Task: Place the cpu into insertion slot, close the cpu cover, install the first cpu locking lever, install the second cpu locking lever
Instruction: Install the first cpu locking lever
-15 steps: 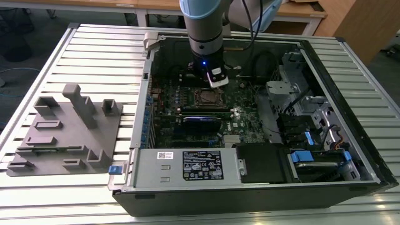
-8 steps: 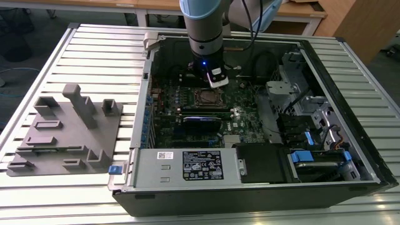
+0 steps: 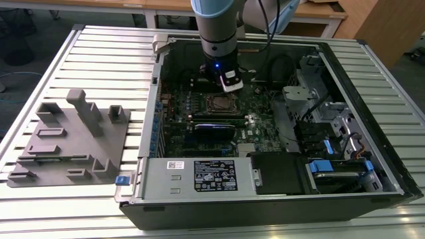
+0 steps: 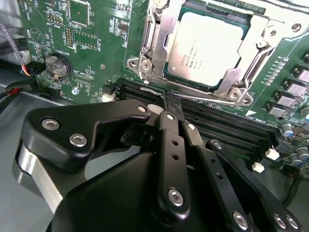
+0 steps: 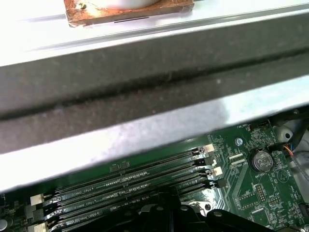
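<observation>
The cpu (image 4: 205, 46), silver-topped, lies flat in the insertion slot (image 3: 218, 102) on the green motherboard (image 4: 91, 29). The cpu cover (image 4: 166, 36), a silvery frame, is folded down around the chip. A thin wire locking lever (image 4: 207, 100) runs along the socket edge nearest the memory slots. My gripper (image 4: 170, 98) is shut, its black fingertips meeting right at this lever, touching or just above it. In the exterior view the gripper (image 3: 224, 92) hangs at a slight tilt over the socket's far edge inside the open computer case.
Black memory slots (image 4: 227, 125) lie beside the socket, under my fingers. A coin battery (image 4: 57, 65) sits further off on the board. The case wall (image 5: 145, 72) rises close by. A power supply (image 3: 192, 174), a drive cage (image 3: 332, 124) and a grey fixture (image 3: 73, 134) surround the work area.
</observation>
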